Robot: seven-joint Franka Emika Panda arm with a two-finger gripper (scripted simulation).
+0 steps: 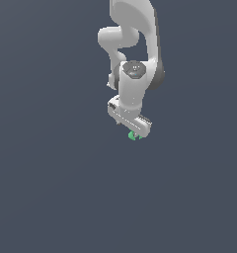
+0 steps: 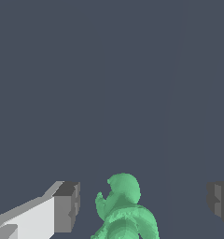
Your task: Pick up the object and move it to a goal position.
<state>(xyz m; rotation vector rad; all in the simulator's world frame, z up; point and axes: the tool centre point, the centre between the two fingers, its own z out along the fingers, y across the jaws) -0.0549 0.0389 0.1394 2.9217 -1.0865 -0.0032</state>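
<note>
The object (image 2: 125, 210) is a small bright green lumpy figure with a rounded top. In the wrist view it stands between my two fingertips, closer to the grey pad (image 2: 67, 207) on one side than to the other pad (image 2: 220, 200), with a visible gap to each. My gripper (image 2: 143, 205) is open around it. From the exterior view, the white gripper (image 1: 134, 129) points downward and hides most of the object (image 1: 133, 136), of which only a green sliver peeks out below the hand.
The white arm (image 1: 135, 44) rises from the gripper toward the exterior view's top. A plain dark grey surface (image 1: 51, 188) fills everything around it.
</note>
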